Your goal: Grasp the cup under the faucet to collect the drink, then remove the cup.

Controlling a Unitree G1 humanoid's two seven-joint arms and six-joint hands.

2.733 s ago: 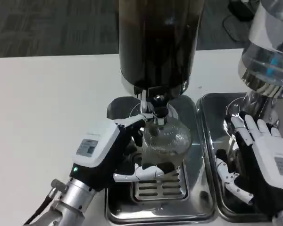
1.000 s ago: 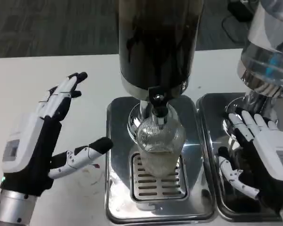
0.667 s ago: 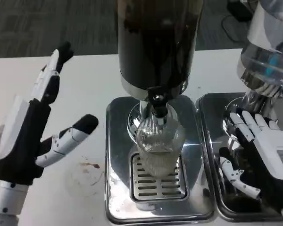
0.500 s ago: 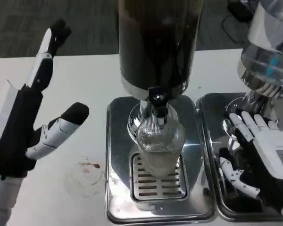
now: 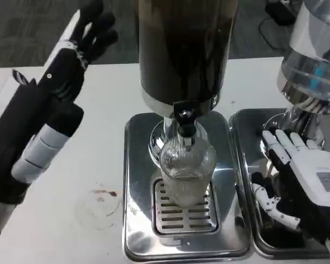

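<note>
Left hand [image 5: 44, 104], black-palmed with white-and-black fingers, is raised high over the white table [image 5: 71, 165] at the picture's left, fingers spread apart and holding nothing, well apart from the work. Centre of the head view: a clear ribbed glass cup [image 5: 187, 170] stands upright on the slotted grille of a polished steel drip tray [image 5: 137, 165], directly beneath the small black-and-chrome faucet [image 5: 184, 118] of a tall cylindrical dispenser filled with dark drink [image 5: 184, 49]. The cup's mouth sits just below the spout; whether any liquid has collected in it cannot be told through the ribbing. A faint brown ring and drops of spilled drink [image 5: 102, 198] mark the table just beside the tray's left edge. At right, the right hand [image 5: 300, 181], white-backed, rests over a second steel tray [image 5: 247, 181] below a second, clear-bodied dispenser [image 5: 313, 60]; its fingers are parted and grip nothing. Judged from this, the cup has been set down and released, so the step in hand is the left hand's reach for the faucet lever. Doing it well likely means bringing the left hand back in to the faucet lever, fingers clear of the cup, without tilting it off the grille, and keeping it centred under the spout.
</note>
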